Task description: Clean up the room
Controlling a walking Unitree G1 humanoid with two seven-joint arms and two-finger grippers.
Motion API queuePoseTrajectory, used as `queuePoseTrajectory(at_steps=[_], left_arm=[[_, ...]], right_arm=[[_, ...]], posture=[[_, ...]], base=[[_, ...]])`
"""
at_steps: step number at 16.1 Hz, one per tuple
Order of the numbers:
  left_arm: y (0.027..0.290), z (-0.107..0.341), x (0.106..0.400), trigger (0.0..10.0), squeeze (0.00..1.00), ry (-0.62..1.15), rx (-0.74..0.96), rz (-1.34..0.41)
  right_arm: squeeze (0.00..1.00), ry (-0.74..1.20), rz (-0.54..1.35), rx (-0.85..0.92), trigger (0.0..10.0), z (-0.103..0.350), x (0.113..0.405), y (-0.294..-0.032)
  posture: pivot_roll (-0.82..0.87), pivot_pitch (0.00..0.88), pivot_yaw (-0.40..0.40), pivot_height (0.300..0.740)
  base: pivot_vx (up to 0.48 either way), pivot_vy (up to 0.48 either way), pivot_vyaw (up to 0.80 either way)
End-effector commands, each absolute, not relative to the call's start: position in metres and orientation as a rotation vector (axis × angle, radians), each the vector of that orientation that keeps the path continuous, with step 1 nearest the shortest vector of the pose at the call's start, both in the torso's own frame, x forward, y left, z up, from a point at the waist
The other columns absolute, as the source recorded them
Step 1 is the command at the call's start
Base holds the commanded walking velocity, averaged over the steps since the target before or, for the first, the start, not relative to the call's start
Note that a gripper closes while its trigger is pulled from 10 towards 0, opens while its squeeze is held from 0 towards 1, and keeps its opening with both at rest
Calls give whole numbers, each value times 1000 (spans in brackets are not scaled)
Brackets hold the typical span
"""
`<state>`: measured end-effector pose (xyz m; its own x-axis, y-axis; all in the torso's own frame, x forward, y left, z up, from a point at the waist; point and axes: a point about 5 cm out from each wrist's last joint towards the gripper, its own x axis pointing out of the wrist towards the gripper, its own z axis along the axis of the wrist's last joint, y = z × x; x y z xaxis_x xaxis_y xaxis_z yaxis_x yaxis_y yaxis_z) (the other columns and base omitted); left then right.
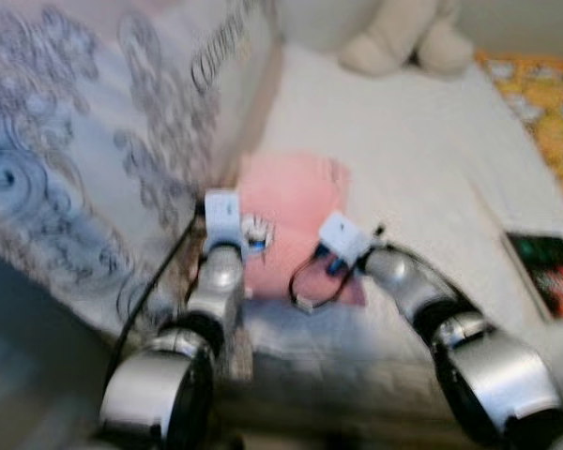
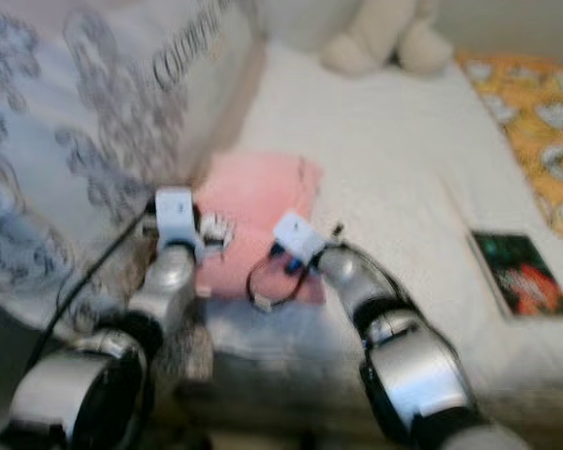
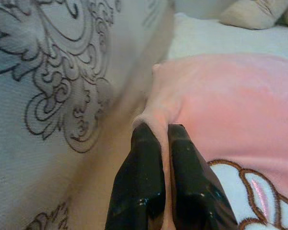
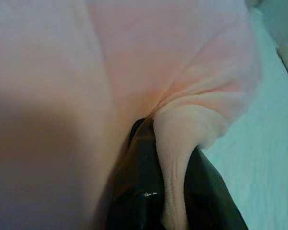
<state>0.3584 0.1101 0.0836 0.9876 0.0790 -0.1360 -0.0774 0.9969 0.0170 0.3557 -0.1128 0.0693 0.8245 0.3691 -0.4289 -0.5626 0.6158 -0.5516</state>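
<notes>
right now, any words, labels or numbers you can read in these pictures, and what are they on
Patterned duvet: a dark cursive word near its top edge, too blurred to read.
Book on the white bed: dark cover with red print, too blurred to read.
Pink garment: an embroidered outline, no letters.
No other text.

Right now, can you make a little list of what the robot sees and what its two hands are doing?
place: white bed
main thing: pink cloth lying flat on the bed
left tool: shut on a fold at the pink cloth's edge
right tool: shut on a bunched fold of the pink cloth
beside cloth: patterned grey-and-white bedding on the robot's left
far end: cream plush toy
right side: dark book on the bed, orange patterned fabric beyond
picture quality: head views blurred
</notes>
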Motion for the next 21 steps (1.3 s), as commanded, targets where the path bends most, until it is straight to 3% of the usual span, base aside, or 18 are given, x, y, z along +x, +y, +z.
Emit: queuePoseTrajectory(at_steps=[1, 2, 3, 6, 11, 14, 16, 17, 18, 21], left_arm=[[115, 101, 369, 10000, 0, 90, 41, 82], [117, 102, 370, 10000, 0, 89, 39, 85], [118, 103, 370, 10000, 1000, 85, 38, 88], [118, 111, 373, 10000, 1000, 44, 40, 87], [91, 96, 359, 10000, 1000, 57, -36, 21], [105, 100, 363, 10000, 1000, 29, -11, 49], [113, 125, 371, 10000, 1000, -90, 28, 33], [112, 128, 372, 10000, 1000, -102, 29, 29], [110, 143, 373, 10000, 0, -184, 38, 18], [99, 171, 365, 10000, 0, -367, 75, -42]], right_arm=[[0, 318, 475, -723, 10000, 67, 356, -129], [0, 327, 462, -695, 10000, 66, 356, -130], [1000, 328, 458, -685, 10000, 67, 356, -131], [1000, 307, 437, -687, 10000, 70, 358, -132], [1000, 252, 399, -797, 10000, 79, 364, -141], [1000, 290, 380, -661, 10000, 70, 358, -137], [1000, 337, 297, -348, 10000, 64, 355, -126], [1000, 334, 292, -333, 10000, 65, 356, -124], [0, 242, 286, -329, 10000, 76, 360, -117], [0, -8, 212, -313, 10000, 100, 362, -114]], posture=[[-113, 0, 26, 740], [-114, 0, 26, 740], [-114, 0, 26, 740], [-114, 2, 29, 740], [-112, 7, 28, 740], [-105, 5, 17, 740], [-106, 4, 16, 740], [-106, 4, 16, 740], [-106, 5, 19, 740], [-106, 2, 20, 740]], base=[[0, 0, 0], [0, 0, 0], [0, 0, 0], [0, 0, 0], [0, 0, 0], [0, 0, 0], [0, 0, 0], [0, 0, 0], [0, 0, 0], [0, 0, 0]])
